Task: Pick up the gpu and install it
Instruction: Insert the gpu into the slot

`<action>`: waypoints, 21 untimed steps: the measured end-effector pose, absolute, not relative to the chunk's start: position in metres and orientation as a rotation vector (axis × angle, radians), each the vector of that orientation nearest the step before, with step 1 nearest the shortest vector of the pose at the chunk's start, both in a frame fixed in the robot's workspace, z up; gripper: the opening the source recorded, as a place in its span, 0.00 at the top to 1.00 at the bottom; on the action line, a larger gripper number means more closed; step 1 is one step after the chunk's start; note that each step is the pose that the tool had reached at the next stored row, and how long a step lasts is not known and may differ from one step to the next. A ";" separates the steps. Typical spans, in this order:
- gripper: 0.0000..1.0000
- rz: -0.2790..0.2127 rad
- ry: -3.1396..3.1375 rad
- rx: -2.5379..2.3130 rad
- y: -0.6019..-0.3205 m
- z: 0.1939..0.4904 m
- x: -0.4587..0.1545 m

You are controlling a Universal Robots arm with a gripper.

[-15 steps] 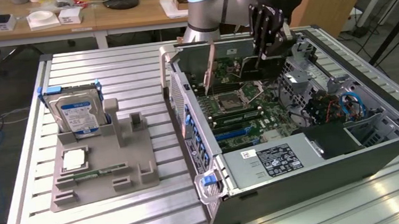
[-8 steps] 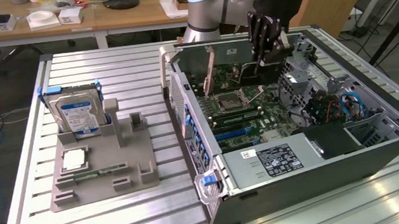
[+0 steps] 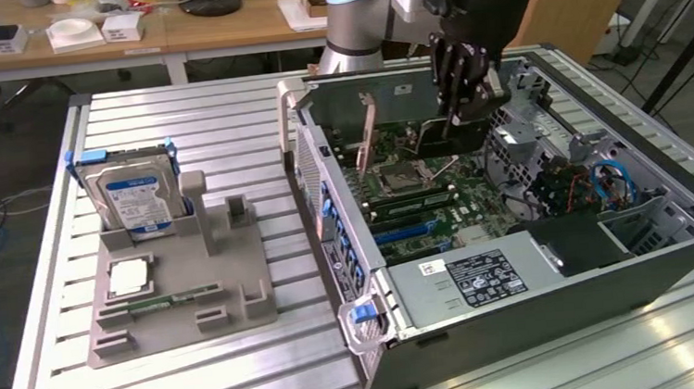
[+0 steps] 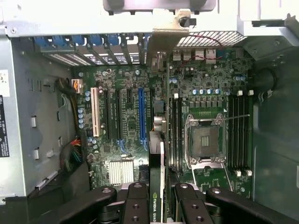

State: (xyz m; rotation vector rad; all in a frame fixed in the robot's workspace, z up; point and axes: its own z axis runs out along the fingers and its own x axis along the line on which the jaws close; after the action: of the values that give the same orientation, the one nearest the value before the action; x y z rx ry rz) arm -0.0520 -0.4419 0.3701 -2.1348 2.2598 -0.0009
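My claw [image 3: 466, 101] is clamped on the gpu [image 3: 442, 139], held edge-on over the motherboard [image 4: 205, 93] inside the computer case [image 3: 650, 264]; risk: lowered out of line with the blue slot [image 4: 141, 114], its connector could jam or the card tilt in my grip.

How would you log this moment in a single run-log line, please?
gripper: shut on gpu | gpu: edge-on over motherboard, inside open case | seated in slot: cannot tell
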 end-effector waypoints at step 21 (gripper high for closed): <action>0.74 -0.012 2.228 -2.157 -0.442 0.341 -0.051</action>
State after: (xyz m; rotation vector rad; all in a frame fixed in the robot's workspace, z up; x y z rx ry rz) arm -0.0509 -0.4419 0.3410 -2.1569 2.2283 -0.0122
